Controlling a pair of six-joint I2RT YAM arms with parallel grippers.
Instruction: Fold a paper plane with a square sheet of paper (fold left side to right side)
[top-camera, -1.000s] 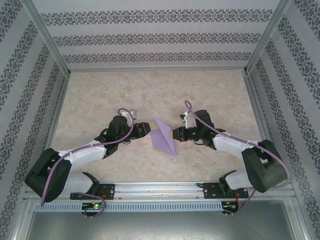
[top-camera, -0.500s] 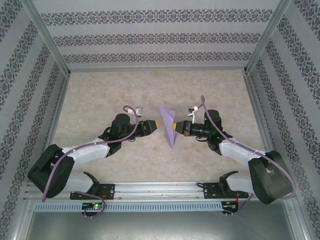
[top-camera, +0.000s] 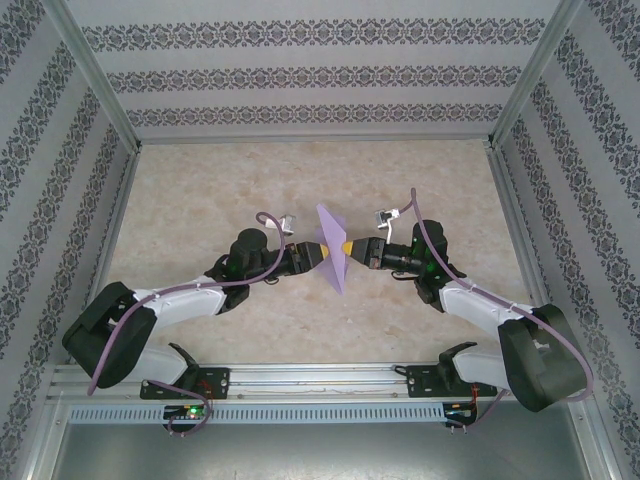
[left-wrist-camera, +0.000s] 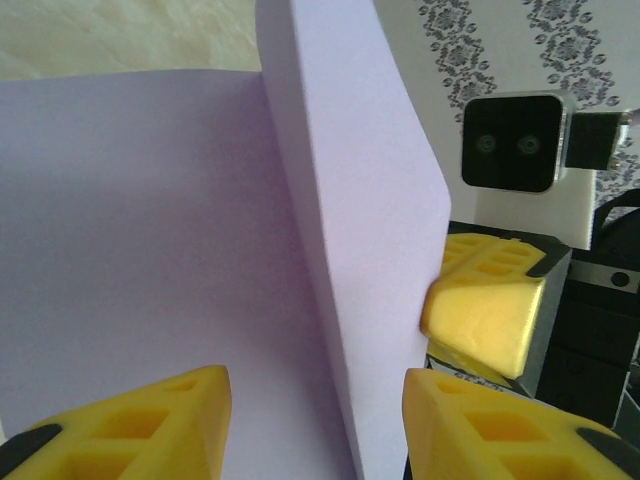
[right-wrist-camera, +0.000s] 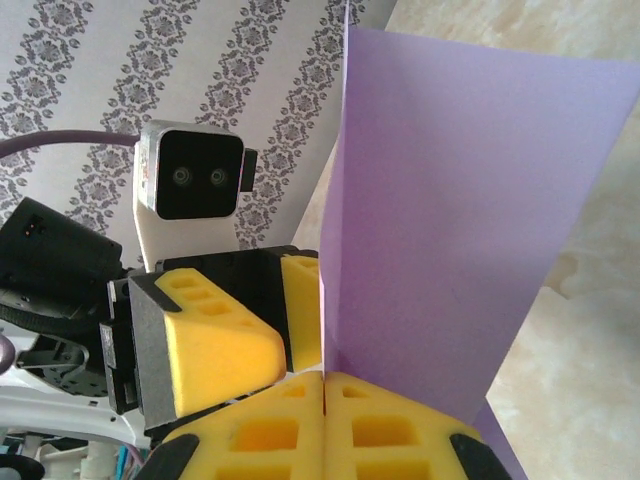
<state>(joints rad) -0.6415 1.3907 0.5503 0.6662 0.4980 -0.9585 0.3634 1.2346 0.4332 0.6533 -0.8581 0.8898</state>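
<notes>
Paper sheet (top-camera: 332, 250) upright at frame centre, held over bench (top-camera: 200, 180). Right fingers (top-camera: 347, 250) pressed together, pinching its edge. Left fingers (top-camera: 316, 252) spread, straddling flap. Risk: left closing off-line makes crooked crease; push bends limp sheet or tugs it free.

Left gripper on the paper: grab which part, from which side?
Grip the free edge of the paper facing the left gripper, coming from the left, opposite where the right gripper pinches it. It stands upright, so open jaws can straddle it.
</notes>
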